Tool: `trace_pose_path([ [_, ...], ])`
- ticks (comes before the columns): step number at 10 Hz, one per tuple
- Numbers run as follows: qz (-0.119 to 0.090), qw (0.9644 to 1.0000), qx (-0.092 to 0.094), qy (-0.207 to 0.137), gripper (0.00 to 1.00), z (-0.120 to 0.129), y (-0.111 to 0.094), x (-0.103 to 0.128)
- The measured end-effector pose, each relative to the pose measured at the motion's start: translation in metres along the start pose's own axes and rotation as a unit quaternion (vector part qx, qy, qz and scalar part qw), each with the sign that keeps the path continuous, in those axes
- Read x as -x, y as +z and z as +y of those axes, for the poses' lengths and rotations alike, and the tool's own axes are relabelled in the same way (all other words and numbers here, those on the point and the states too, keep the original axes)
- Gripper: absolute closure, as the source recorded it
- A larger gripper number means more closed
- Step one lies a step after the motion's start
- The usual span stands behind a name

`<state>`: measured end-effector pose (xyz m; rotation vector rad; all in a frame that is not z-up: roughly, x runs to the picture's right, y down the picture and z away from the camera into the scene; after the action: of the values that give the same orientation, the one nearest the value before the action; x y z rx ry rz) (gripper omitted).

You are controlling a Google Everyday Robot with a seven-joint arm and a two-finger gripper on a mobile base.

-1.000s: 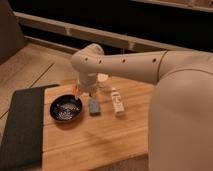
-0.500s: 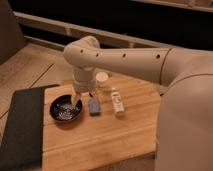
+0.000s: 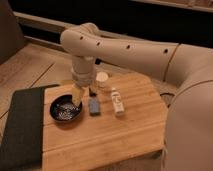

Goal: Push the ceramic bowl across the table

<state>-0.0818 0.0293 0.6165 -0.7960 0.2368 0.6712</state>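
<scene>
In the camera view, the ceramic bowl [image 3: 63,112] is small, round and shallow, black with white speckles inside. It sits near the left edge of the tabletop [image 3: 120,137], just beside a dark mat [image 3: 22,125]. The end effector [image 3: 80,98] hangs high above the bowl's right rim. I cannot tell whether it is released or clenched.

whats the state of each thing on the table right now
ceramic bowl: upright on the table, beside the dark mat
gripper: high, above the bowl's rim
white cup: upright, behind the gripper
white bottle: lying on its side
blue block: lying flat
dark mat: spread flat
</scene>
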Motion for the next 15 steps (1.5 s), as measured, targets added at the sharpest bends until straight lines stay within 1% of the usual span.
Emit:
trace_pose_path([
  [1, 0.003, 1.0, 0.001, -0.005, 0.35, -0.003, -0.001, -0.001],
  [4, 0.006, 1.0, 0.001, -0.003, 0.35, -0.009, -0.001, 0.001],
  [7, 0.006, 1.0, 0.001, -0.002, 0.35, -0.009, -0.001, 0.001],
  [9, 0.006, 0.9999, 0.0, -0.009, 0.35, -0.009, 0.0, 0.001],
  [10, 0.008, 0.9997, -0.001, -0.022, 0.35, -0.011, 0.002, 0.002],
  [11, 0.01, 0.9983, -0.006, -0.057, 0.35, -0.013, 0.003, 0.008],
  [12, 0.013, 0.9957, -0.011, -0.091, 0.35, -0.016, 0.003, 0.014],
  [13, 0.019, 0.9899, -0.018, -0.139, 0.35, -0.02, 0.002, 0.022],
  [14, 0.024, 0.9793, -0.025, -0.199, 0.35, -0.025, 0.0, 0.035],
  [15, 0.025, 0.9683, -0.027, -0.247, 0.35, -0.027, 0.0, 0.045],
])
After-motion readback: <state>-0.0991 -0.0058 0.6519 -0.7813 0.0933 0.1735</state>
